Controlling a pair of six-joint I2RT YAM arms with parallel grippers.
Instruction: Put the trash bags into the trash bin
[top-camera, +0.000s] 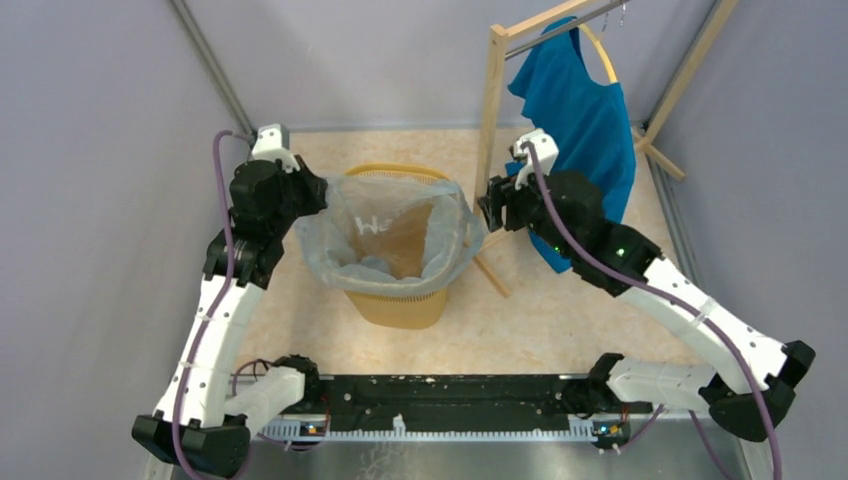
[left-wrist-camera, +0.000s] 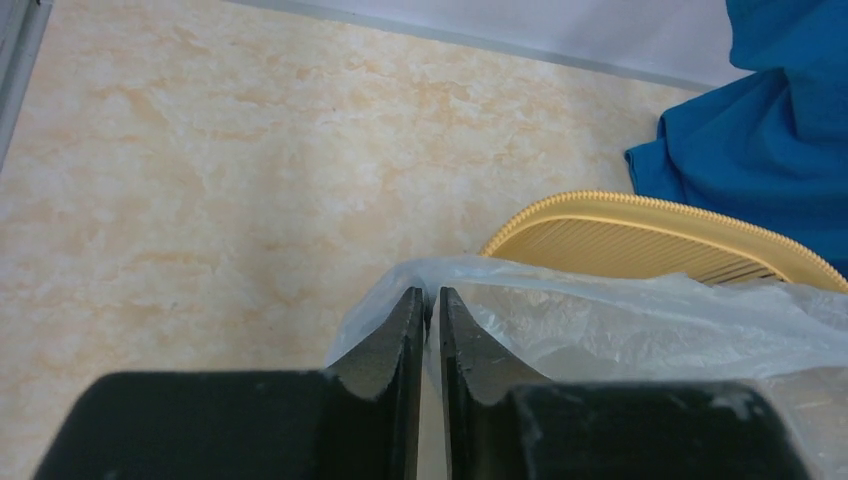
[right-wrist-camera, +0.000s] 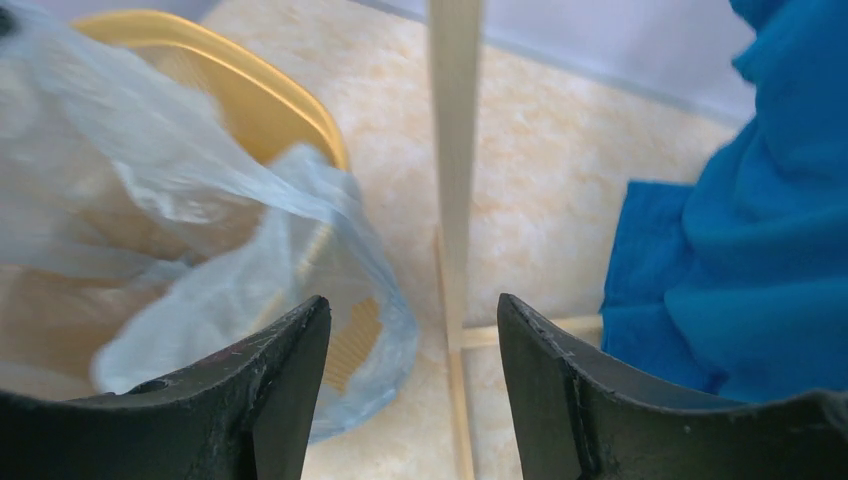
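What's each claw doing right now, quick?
Left claw: almost closed at the edge of the trash bag; whether it pinches the film cannot be told.
Right claw: open, holding nothing.

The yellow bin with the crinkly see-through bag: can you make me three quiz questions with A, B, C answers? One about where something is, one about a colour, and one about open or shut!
1. Where is the thin see-through pale blue plastic bag?
A) flat on the floor
B) spread open in the yellow-orange plastic bin, draped over part of its rim
C) in a drawer

2. What colour is the cloth shirt hanging on the wooden rack?
A) red
B) green
C) blue

3. How is the right gripper?
A) open and empty
B) shut on the bag
C) shut on the shirt

Answers: 1 B, the film hangs over the bin's rim. 2 C, the top view shows it blue. 3 A, its wrist view shows a wide gap with nothing held between the jaws.
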